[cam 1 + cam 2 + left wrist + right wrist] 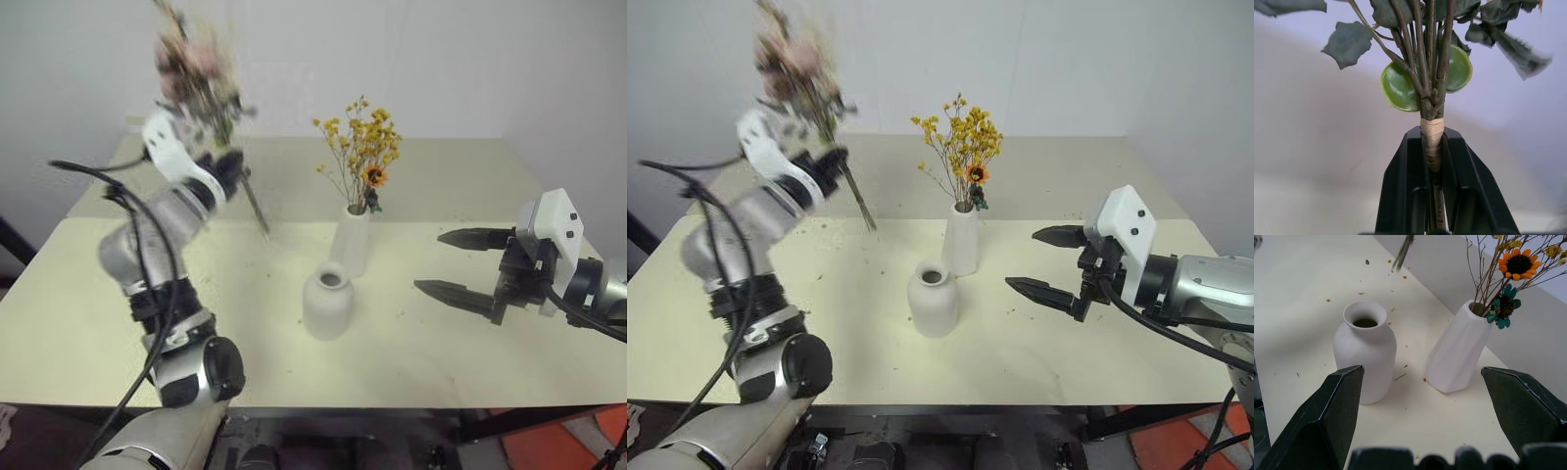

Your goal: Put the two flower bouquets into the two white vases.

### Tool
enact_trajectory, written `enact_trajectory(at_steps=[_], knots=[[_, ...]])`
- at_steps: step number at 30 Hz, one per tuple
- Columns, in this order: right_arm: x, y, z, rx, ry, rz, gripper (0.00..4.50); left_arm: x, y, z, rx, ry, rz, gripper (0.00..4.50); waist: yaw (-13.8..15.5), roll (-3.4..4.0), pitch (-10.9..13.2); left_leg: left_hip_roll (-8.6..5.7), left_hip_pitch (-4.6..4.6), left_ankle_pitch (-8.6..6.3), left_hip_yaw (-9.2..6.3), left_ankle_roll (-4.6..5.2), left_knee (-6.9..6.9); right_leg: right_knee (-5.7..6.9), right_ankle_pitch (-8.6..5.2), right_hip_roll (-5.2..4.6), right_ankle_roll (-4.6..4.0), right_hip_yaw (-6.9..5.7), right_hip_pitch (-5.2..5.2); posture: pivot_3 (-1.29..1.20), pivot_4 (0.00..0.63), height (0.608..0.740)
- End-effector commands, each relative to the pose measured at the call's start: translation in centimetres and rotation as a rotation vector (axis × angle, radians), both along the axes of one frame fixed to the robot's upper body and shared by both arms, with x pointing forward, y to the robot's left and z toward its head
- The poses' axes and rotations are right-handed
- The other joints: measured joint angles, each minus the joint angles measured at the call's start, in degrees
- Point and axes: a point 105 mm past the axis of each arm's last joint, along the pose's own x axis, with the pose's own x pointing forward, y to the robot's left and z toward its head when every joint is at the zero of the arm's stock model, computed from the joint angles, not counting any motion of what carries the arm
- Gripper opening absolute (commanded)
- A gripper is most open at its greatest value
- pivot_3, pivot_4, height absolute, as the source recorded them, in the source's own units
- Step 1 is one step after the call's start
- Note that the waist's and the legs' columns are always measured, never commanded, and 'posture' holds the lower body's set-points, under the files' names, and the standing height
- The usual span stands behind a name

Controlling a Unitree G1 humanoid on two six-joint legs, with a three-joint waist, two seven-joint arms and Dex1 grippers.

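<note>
Above the cream table (490,362), our left gripper (1433,161) pinches the pink bouquet (196,73); right gripper (460,264) spread.

place: lab or test room | signs: bare white walls (470,59) | plain cream table (59,333) strewn with dried crumbs, set as a staged work area | loose black cable (157,255) | orange gear (578,446) beneath

A cream table (470,333) strewn with small dried flecks (1398,377) stands before a plain white wall (470,59).
</note>
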Motion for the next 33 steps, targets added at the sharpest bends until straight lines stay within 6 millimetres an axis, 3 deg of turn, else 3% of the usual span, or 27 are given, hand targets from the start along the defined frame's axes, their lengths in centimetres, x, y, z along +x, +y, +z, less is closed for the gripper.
enact_trajectory(at_steps=[1, 6, 8, 16, 23, 33], knots=[[-0.2, 0.2, 0.9, -0.001, -0.067, 0.002, 4.5, -4.6, -0.8, 5.8, -0.051, -0.353, -0.249, 0.11, 0.0, 0.0, 0.0, 0.0, 0.05, 0.0, 0.0, 0.0, 0.0, 0.0, -0.01, 0.0, 0.01, 0.0, 0.05, 0.0, 0.15, 0.74], [-0.3, 0.3, 0.6, 0.01, -0.073, -0.014, 4.5, -9.0, -3.1, 5.8, 0.071, -0.595, -0.62, 0.11, -0.1, 0.01, 0.0, 0.01, 0.07, 0.0, 0.01, 0.0, -0.01, 0.01, -0.01, 0.01, 0.0, 0.01, 0.05, 0.0, 0.15, 0.74], [-0.5, 0.2, 0.5, 0.013, -0.075, -0.023, 4.5, -9.7, -4.0, 5.0, 0.108, -0.637, -0.746, 0.11, 0.0, 0.01, 0.0, 0.01, 0.06, 0.0, 0.01, 0.0, 0.0, 0.01, -0.01, 0.01, -0.01, 0.0, 0.04, 0.0, 0.15, 0.74], [-1.2, -0.1, 0.1, 0.024, -0.086, -0.081, 4.5, -8.9, -6.0, 2.2, 0.19, -0.718, -0.963, 0.11, 0.0, 0.01, 0.0, 0.02, 0.05, 0.0, 0.02, 0.02, 0.02, -0.02, -0.01, 0.03, -0.03, 0.01, 0.07, 0.0, 0.15, 0.74], [-2.4, -0.2, -0.6, 0.025, -0.049, -0.102, 4.5, -7.4, -7.4, 1.4, 0.133, -0.738, -1.037, 0.11, 0.0, 0.01, 0.0, 0.02, 0.04, 0.0, 0.02, 0.03, 0.02, -0.02, -0.01, 0.03, -0.03, 0.02, 0.06, 0.0, 0.15, 0.74], [-3.2, 0.5, -1.1, 0.049, -0.026, -0.12, 4.5, -7.8, -9.6, -0.2, 0.12, -0.697, -1.155, 0.11, 0.0, 0.01, 0.0, 0.03, 0.04, 0.0, 0.01, 0.04, 0.02, -0.02, -0.01, 0.03, -0.02, 0.03, 0.06, 0.0, 0.15, 0.74]])
